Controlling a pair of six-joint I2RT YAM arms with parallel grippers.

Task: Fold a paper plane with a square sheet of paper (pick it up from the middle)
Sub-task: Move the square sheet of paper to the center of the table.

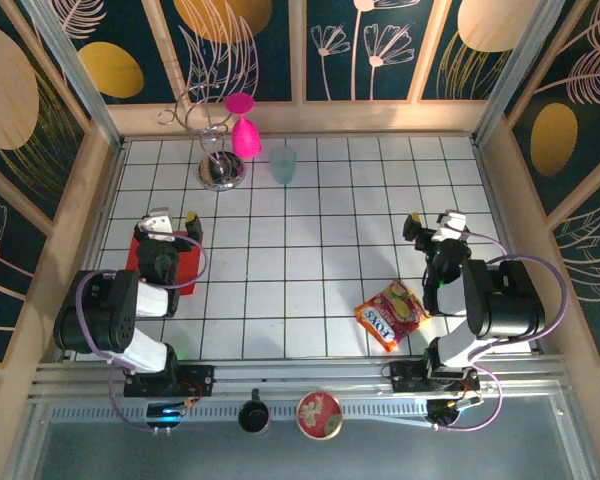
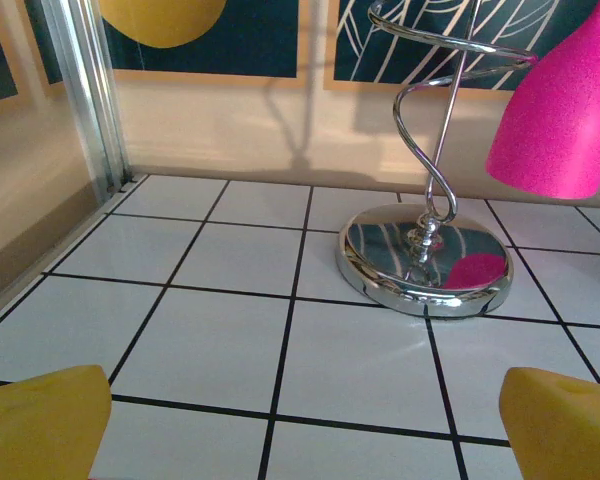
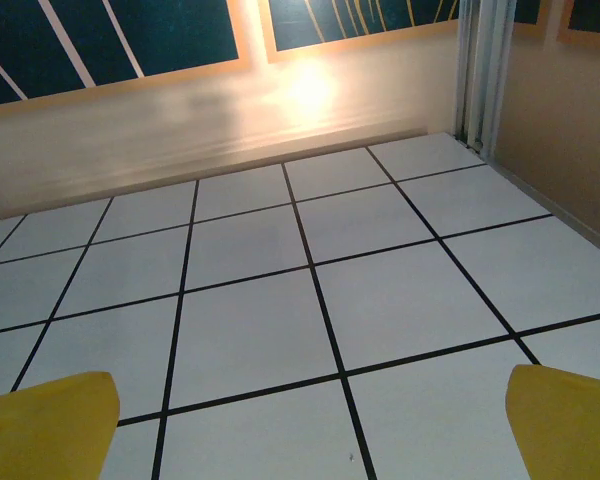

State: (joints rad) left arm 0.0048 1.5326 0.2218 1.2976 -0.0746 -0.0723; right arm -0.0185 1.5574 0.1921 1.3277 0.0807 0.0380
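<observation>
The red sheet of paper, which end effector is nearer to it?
Left. The left end effector hangs over the far edge of the red sheet; the right end effector is across the table, beyond the snack packet.

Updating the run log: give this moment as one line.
left fingers: open, empty | right fingers: open, empty | thin bright red square paper sheet: flat, unfolded, under left arm | fold: not started
</observation>
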